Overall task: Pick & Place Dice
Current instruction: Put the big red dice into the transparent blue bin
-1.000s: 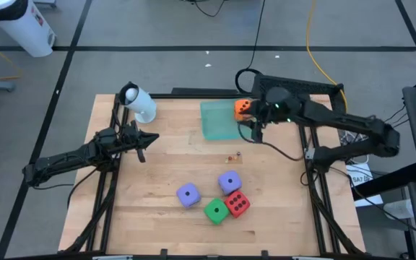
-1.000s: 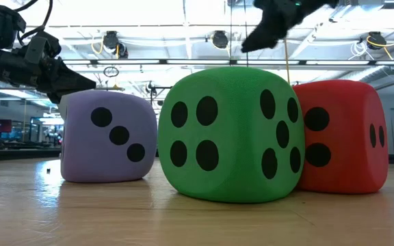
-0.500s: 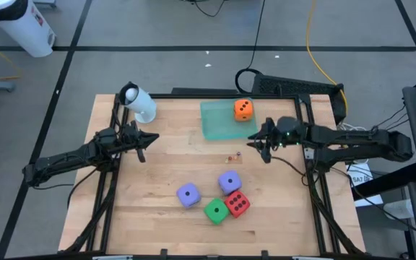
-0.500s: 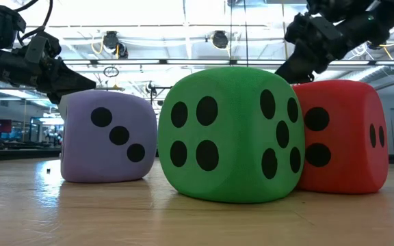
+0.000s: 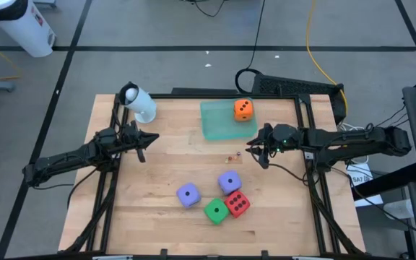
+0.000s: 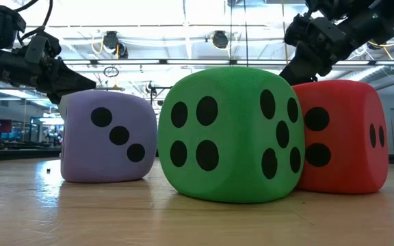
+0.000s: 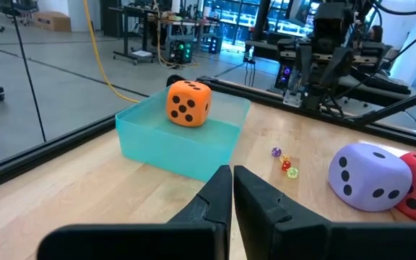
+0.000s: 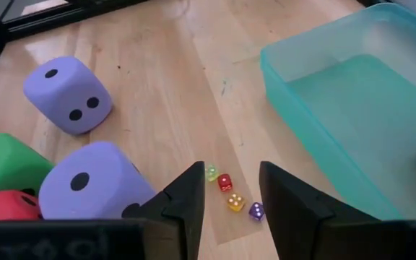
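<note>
The orange die (image 5: 243, 109) sits in the translucent green tray (image 5: 217, 121) at the far middle of the table. Two purple dice (image 5: 188, 193) (image 5: 229, 180), a green die (image 5: 216, 210) and a red die (image 5: 237, 203) rest on the wood nearer the front. My right gripper (image 5: 258, 152) hangs open above the table, on the near right of the tray. Nothing is between its fingers (image 8: 186, 202). My left gripper (image 5: 141, 148) waits shut and level at the table's left side, its fingertips (image 7: 232, 180) together.
Several tiny coloured dice (image 8: 231, 193) lie on the wood just ahead of my right gripper, between the tray and the purple die (image 8: 96, 189). A white cylinder (image 5: 139, 103) lies at the far left corner. Bare wood stretches across the table's left half.
My right gripper has drawn back from the tray and the orange die toward the table's near edge and has sunk lower, rolling a little. It now hangs by the tiny dice. The orange die stays in the tray.
</note>
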